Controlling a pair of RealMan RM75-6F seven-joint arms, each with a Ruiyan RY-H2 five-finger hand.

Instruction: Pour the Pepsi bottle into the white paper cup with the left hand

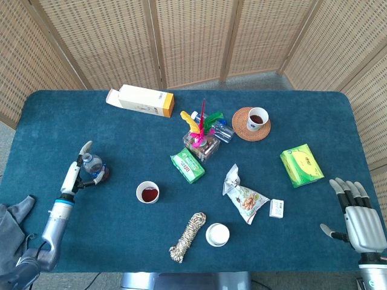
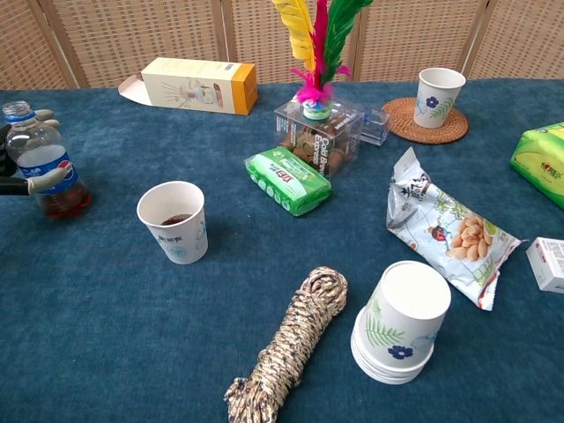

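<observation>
The Pepsi bottle (image 2: pixel 42 169) stands upright on the blue cloth at the far left, with a little dark cola at its bottom and no cap showing. My left hand (image 1: pixel 77 173) grips it from the left; one finger (image 2: pixel 46 181) crosses the label. In the head view the bottle (image 1: pixel 92 164) shows from above. The white paper cup (image 2: pixel 174 221) stands to its right, apart from it, with dark liquid inside; the head view shows this cup (image 1: pixel 147 192) too. My right hand (image 1: pixel 358 216) rests open at the table's front right edge, holding nothing.
A rope coil (image 2: pixel 291 345) and a stack of upturned paper cups (image 2: pixel 402 321) lie near the front. A green packet (image 2: pixel 287 180), feather toy box (image 2: pixel 317 132), snack bag (image 2: pixel 445 229), cup on a coaster (image 2: pixel 438 97) and a carton (image 2: pixel 196 85) sit further back.
</observation>
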